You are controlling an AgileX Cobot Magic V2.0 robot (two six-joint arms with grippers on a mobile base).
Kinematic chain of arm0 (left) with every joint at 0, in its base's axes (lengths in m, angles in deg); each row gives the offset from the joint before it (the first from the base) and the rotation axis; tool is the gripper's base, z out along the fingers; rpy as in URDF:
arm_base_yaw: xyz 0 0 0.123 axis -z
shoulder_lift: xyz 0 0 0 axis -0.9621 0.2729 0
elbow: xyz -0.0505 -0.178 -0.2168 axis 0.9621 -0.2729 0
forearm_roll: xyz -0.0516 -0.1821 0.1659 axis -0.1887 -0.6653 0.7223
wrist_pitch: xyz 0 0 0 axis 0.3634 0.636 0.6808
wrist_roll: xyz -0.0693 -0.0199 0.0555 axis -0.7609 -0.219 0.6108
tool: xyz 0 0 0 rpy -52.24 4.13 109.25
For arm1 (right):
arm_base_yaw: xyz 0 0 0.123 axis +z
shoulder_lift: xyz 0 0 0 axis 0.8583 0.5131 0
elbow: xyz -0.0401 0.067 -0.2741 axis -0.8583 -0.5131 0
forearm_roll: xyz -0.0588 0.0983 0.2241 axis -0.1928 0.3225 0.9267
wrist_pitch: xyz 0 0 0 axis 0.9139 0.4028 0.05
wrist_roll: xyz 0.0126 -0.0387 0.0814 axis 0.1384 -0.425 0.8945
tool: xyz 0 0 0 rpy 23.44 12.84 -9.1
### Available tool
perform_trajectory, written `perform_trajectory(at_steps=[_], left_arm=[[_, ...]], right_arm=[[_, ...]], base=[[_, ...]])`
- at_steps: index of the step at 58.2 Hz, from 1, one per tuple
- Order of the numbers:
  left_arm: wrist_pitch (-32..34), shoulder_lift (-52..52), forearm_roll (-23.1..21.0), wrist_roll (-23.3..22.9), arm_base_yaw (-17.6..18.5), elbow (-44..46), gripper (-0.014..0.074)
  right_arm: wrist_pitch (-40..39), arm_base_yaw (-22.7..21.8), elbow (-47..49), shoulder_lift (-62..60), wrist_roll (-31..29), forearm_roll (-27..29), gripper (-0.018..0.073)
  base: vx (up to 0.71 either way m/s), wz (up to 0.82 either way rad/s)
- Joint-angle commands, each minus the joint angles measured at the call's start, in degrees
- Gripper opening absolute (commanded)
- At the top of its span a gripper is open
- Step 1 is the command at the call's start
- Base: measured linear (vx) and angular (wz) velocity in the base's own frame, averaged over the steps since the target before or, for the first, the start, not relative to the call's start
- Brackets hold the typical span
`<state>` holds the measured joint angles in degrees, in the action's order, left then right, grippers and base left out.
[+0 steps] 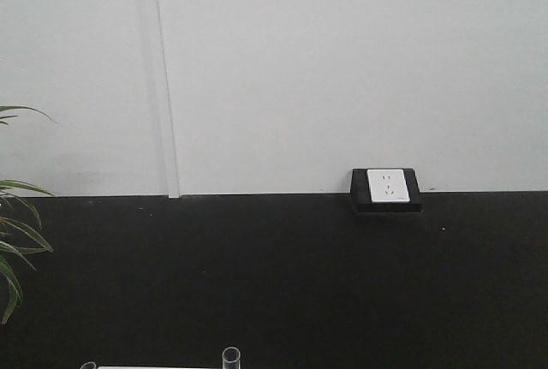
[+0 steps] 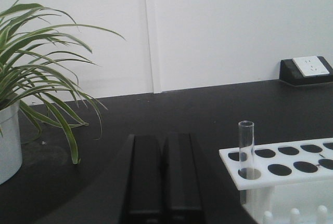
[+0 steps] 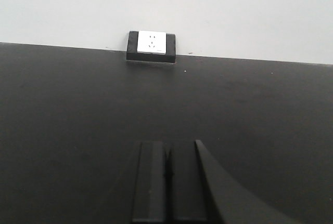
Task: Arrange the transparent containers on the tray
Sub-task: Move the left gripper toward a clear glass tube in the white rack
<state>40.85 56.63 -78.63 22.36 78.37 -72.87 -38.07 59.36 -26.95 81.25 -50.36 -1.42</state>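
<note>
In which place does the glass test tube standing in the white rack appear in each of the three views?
Front-facing view: only the rim of a test tube, bottom edge, left of centre; probably the same one.
Left wrist view: lower right, the test tube upright in a corner hole of the white rack.
Right wrist view: not in it.
Shared landmark: the wall socket, in all three.
</note>
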Motion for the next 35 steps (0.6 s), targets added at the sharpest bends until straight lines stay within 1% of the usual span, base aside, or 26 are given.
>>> perform_trajectory(at_steps=[1,35], left_arm=[[4.77,-0.06,-0.26,-0.10,0.29,-1.87,-0.0007],[4.77,-0.06,-0.26,-0.10,0.29,-1.87,-0.0007]], right_arm=[[-4.82,-0.23,-0.44,0.26,-0.34,-0.41,-0.0011],[-4.69,-0.23,-0.44,0.26,-0.34,-0.41,-0.0011]], base=[[0.00,0.00],[0.00,0.00]])
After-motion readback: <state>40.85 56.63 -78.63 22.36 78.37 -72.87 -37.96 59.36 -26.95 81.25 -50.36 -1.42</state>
